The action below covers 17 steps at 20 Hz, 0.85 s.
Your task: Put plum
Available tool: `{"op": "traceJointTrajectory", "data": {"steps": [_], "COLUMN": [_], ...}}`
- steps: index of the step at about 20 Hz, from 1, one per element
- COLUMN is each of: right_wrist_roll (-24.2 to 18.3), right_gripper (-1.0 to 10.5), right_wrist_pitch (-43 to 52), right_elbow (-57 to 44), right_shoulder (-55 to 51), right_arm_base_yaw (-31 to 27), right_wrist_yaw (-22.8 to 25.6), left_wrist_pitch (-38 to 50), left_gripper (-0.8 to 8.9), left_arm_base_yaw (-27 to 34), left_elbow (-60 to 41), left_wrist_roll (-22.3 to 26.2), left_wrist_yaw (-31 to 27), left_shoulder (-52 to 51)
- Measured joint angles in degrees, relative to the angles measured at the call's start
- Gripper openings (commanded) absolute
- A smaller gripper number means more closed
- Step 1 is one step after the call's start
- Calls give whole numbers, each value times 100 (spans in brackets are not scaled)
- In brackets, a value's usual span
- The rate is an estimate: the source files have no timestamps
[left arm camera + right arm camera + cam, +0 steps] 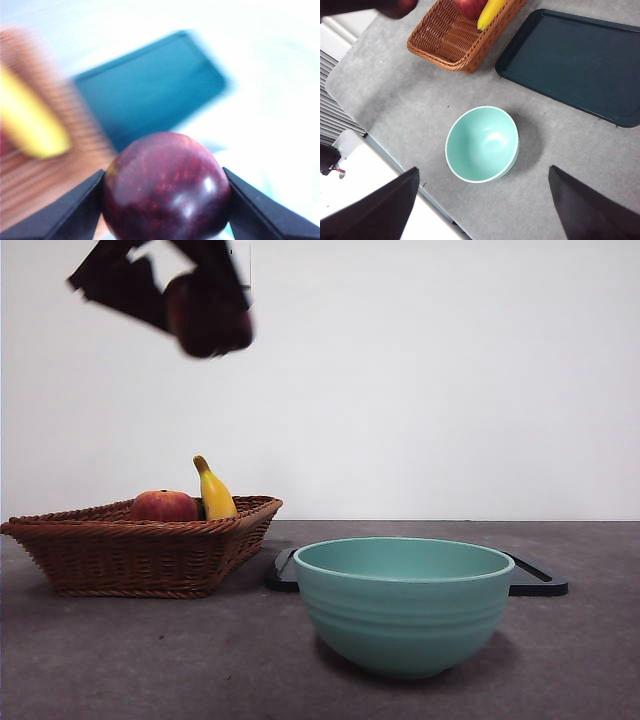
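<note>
The dark maroon plum (167,187) fills the space between my left gripper's (165,200) two black jaws, which are shut on it. In the front view that gripper (205,315) hangs high at the upper left with the plum (212,325), well above the wicker basket (130,550). My right gripper (482,200) is open with nothing in it, high over the table and looking down on the empty mint-green bowl (481,144). The bowl (403,602) stands at the table's front, right of the basket.
The basket (455,37) holds a red-orange round fruit (164,506) and a yellow banana (214,492). A dark flat tray (575,62) lies beside the basket, behind the bowl in the front view. The table's near edge runs below the bowl in the right wrist view.
</note>
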Motion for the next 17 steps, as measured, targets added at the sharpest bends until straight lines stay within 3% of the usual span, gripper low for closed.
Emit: {"op": "traceJointTrajectory", "data": {"steps": [7, 17], "right_wrist_roll": [0, 0], "right_gripper": [415, 415], "right_wrist_pitch": [0, 0], "right_elbow": [0, 0], "right_shoulder": [0, 0], "right_arm_base_yaw": [0, 0], "right_wrist_yaw": [0, 0], "left_wrist_pitch": [7, 468], "left_gripper": [303, 303], "left_arm_base_yaw": [-1574, -2199], "left_elbow": [4, 4], "left_wrist_roll": [28, 284], "left_wrist_yaw": [0, -256], "left_shoulder": [597, 2234]}}
